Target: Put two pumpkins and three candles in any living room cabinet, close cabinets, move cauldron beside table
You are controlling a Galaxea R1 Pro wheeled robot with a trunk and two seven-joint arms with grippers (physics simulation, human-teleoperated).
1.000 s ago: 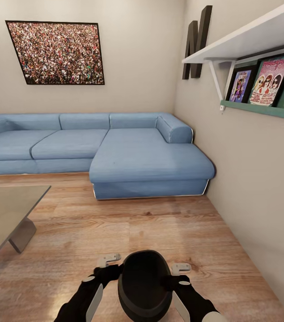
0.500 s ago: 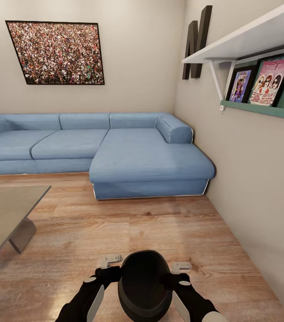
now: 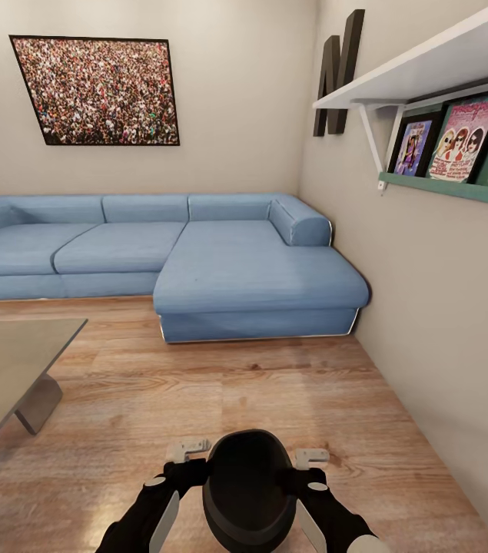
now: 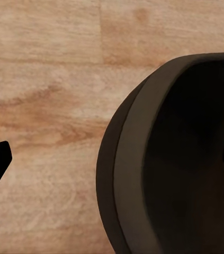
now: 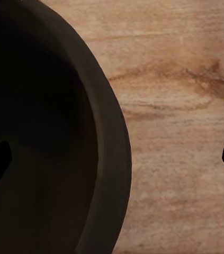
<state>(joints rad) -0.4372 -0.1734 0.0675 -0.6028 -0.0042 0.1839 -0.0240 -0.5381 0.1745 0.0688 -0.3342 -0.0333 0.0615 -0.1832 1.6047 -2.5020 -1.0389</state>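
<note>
The black cauldron (image 3: pixel 247 491) is low in front of me over the wood floor, its wide mouth turned up toward the head camera. My left gripper (image 3: pixel 204 461) straddles its left rim, one finger outside and one inside, jaws wide apart. My right gripper (image 3: pixel 296 465) straddles the right rim the same way. In the left wrist view the cauldron (image 4: pixel 186 159) wall runs between the spread tips of my left gripper (image 4: pixel 114 161) without touching them. The right wrist view shows the cauldron (image 5: pixel 37 106) wall likewise between the tips of my right gripper (image 5: pixel 113 161). The grey table (image 3: pixel 5 376) is at left.
A blue L-shaped sofa (image 3: pixel 197 261) runs along the far wall under a framed crowd picture (image 3: pixel 97 91). The right wall (image 3: pixel 443 322) is close, with a white shelf (image 3: pixel 428 65) and framed prints high up. Bare plank floor (image 3: pixel 220 384) lies between me and the sofa.
The left gripper's outer finger has dipped very slightly. The cauldron, the right gripper and the camera view are unchanged.
</note>
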